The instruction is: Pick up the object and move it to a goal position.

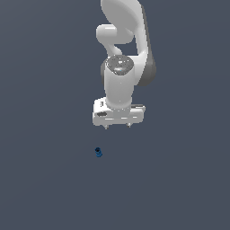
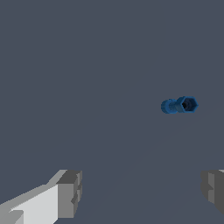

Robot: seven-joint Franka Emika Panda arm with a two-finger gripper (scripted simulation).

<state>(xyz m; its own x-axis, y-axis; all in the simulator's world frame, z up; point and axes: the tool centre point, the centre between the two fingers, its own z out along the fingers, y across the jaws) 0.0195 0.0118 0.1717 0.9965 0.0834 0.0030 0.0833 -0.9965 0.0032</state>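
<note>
I've got the white Panda arm (image 1: 123, 49) hanging down from the top of the exterior view, wrist pointing at the floor. My gripper (image 1: 118, 126) sits at the bottom of it, jaws spread wide, nothing between them. Only the two short fingertips (image 1: 106, 127) poke out below the white hand body.

The object is a tiny bright-blue bolt-like piece (image 1: 98, 152), standing on the plain dark grey-blue floor (image 1: 45, 179). From the gripper it sits at about 7 o'clock in the exterior view, clearly apart from it, no contact. It is far smaller than the hand.

Wrist view: the blue piece (image 2: 180, 105) stands on its end, a stubby round shank with a hexagonal, darker-centred head. It is well away from both fingers. One grey finger pad (image 2: 70, 194) shows with its white finger body behind it, the other pad (image 2: 213, 188) is cut by the frame edge. Wide gap between the two, only bare floor (image 2: 87, 65) in it. The piece is not in that gap; it lies off toward the cut-off pad's side and further out.

I see no goal marker in either view.
</note>
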